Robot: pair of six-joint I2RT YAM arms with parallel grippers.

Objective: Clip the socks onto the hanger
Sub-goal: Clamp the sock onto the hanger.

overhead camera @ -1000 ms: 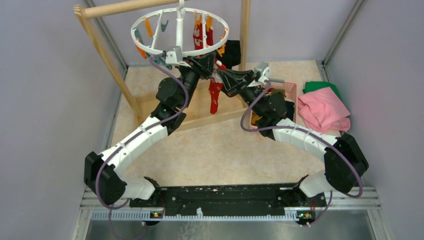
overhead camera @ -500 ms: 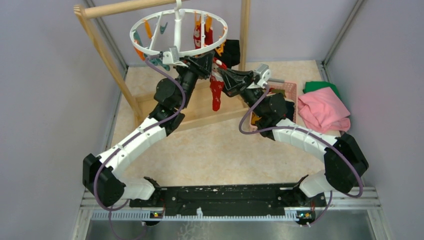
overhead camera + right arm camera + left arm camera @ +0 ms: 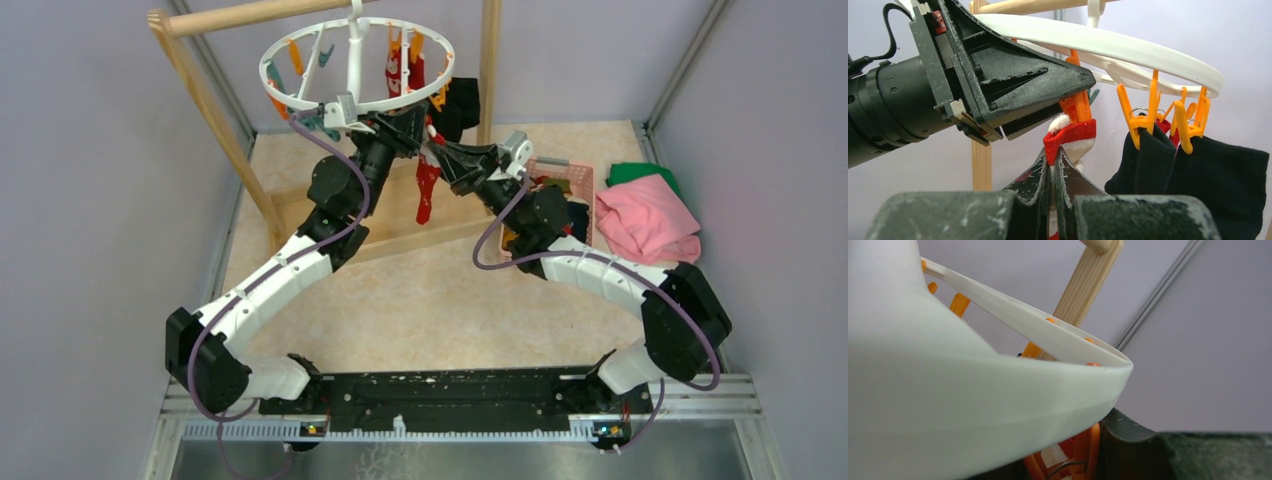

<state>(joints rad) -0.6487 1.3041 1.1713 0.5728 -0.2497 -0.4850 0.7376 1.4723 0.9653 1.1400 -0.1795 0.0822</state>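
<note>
Under hanger (image 3: 1148,50) rim | left jaws pinch clip (image 3: 1077,109) | right jaws clamp red sock (image 3: 1070,136) | black socks (image 3: 1218,175) beside

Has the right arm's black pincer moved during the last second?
Yes. The right pincer, shut on the red-and-white sock, shifted slightly left in the top view, away from the folded pink cloth.

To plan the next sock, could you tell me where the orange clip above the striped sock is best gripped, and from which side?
I'd pinch the upper handles of the orange clip, under the hanger, coming in sideways as the left gripper does; that leaves its downward mouth free for the sock from below.
</note>
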